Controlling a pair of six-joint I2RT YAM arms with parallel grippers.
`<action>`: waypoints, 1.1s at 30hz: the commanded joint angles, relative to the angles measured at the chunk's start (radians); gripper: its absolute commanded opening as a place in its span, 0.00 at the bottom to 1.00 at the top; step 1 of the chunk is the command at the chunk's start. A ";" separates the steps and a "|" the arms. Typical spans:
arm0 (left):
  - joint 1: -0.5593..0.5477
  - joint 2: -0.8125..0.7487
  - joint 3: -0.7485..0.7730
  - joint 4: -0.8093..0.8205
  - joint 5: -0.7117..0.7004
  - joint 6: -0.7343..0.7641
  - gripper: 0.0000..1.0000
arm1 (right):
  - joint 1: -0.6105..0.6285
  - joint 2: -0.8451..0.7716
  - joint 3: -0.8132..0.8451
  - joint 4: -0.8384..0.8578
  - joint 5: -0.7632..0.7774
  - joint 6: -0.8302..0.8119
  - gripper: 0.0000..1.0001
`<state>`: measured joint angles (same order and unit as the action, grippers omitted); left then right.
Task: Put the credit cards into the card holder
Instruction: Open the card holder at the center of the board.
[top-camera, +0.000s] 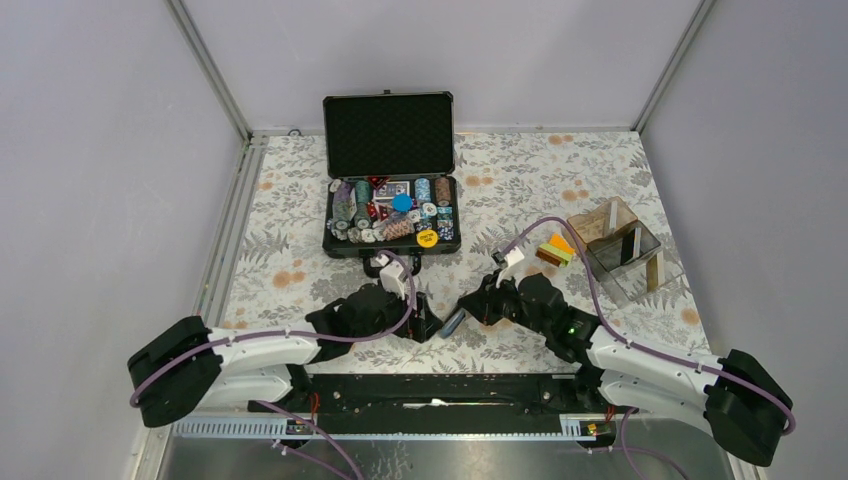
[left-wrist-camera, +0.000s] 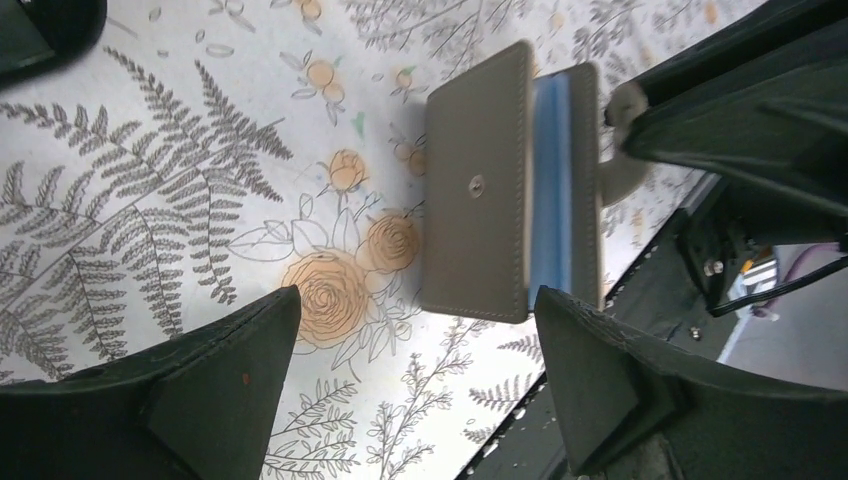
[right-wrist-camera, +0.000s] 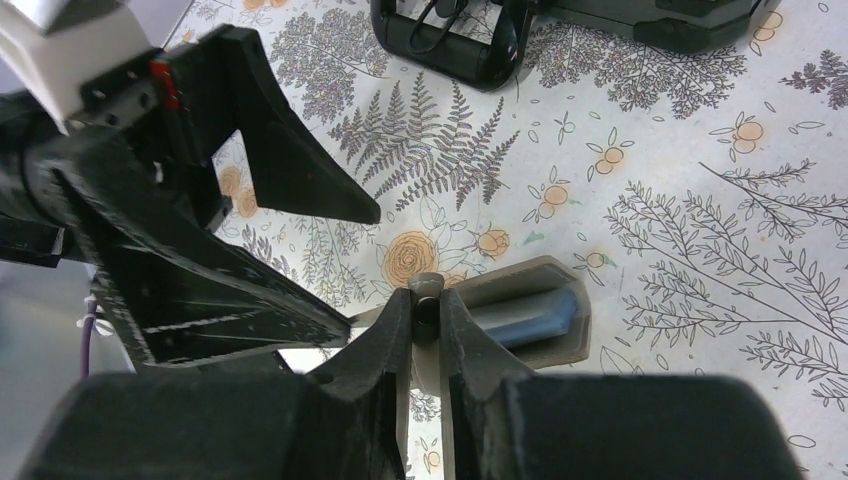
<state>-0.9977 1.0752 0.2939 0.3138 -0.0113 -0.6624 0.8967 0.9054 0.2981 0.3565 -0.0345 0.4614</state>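
Floral-clothed table (top-camera: 560, 170), walled on three sides: near its front edge the right gripper (right-wrist-camera: 425, 300) pinches the grey card holder (right-wrist-camera: 530, 310) by its tab, while the left gripper (left-wrist-camera: 417, 297) gapes empty beside it. Credit cards (top-camera: 556, 248) lie stacked just beside a clear box (top-camera: 625, 265). An open chip case (top-camera: 390, 200) holds chips.

Plain pale grey walls (top-camera: 100, 150) close in the table (top-camera: 290, 220) with its flowered cloth; aluminium posts (top-camera: 210, 70) stand in the corners.

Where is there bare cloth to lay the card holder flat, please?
The widest bare patch lies between the chip case and the left rail. Another lies behind the acrylic box, right of the case. Near centre is crowded: the left pincer and right pincer meet at the card holder; the cards sit beside the box.
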 joint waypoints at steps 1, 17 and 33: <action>-0.009 0.065 0.042 0.124 0.006 0.007 0.91 | 0.007 -0.009 0.016 0.034 0.029 0.006 0.00; -0.034 0.248 0.118 0.191 0.003 -0.008 0.56 | 0.007 -0.058 -0.015 0.002 0.068 0.010 0.00; -0.036 0.076 -0.002 0.160 -0.123 -0.139 0.00 | 0.007 -0.165 0.004 -0.379 0.500 0.230 0.50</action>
<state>-1.0286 1.2282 0.3389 0.4427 -0.0742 -0.7467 0.8978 0.7712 0.2821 0.1066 0.2893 0.6014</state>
